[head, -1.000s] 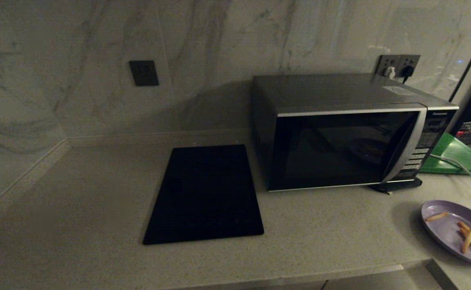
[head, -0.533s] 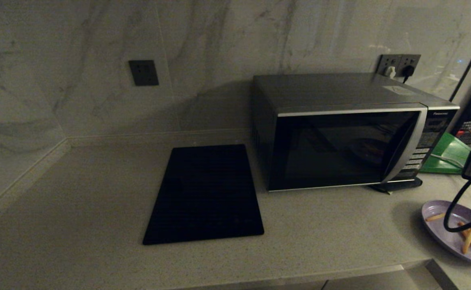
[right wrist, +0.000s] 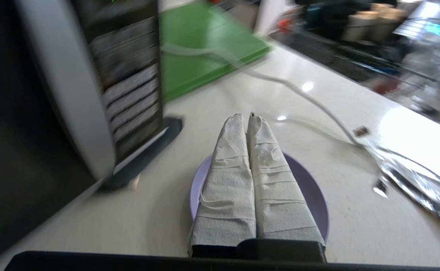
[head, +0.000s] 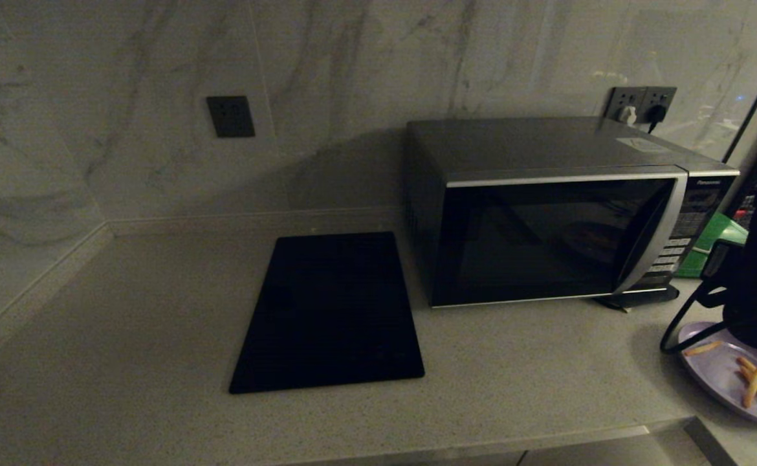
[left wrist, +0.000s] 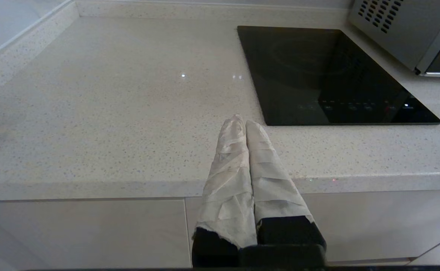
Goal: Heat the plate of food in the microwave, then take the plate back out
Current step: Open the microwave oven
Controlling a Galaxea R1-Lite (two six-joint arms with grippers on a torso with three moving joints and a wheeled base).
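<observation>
Speckled pale stone forms the table [head: 126,323] I am working over, with a marble wall behind it; the microwave [head: 566,213], black and silver, stands toward the right with its dark glass door closed, its curved silver handle and button panel on the side nearest my right arm; a flat black cooktop [head: 330,310] lies just beside it on the left, set into the stone. The plate of food [head: 734,382], small, round and lilac with a few thin golden fries, sits on the table in front of and to the right of the microwave, near the table's front edge. My right tool [right wrist: 249,117] hangs over that plate, its two tape-wrapped fingers [right wrist: 227,177] pressed together with nothing between them, tips reaching past the plate's far rim toward a white cable [right wrist: 317,101] on the stone; a green board [right wrist: 201,49] lies beyond the microwave's panel; from the head camera only the dark bulk of this arm shows above the plate. My left tool [left wrist: 242,122] is parked low before the table's front edge, left of the cooktop, fingers likewise closed on nothing.
</observation>
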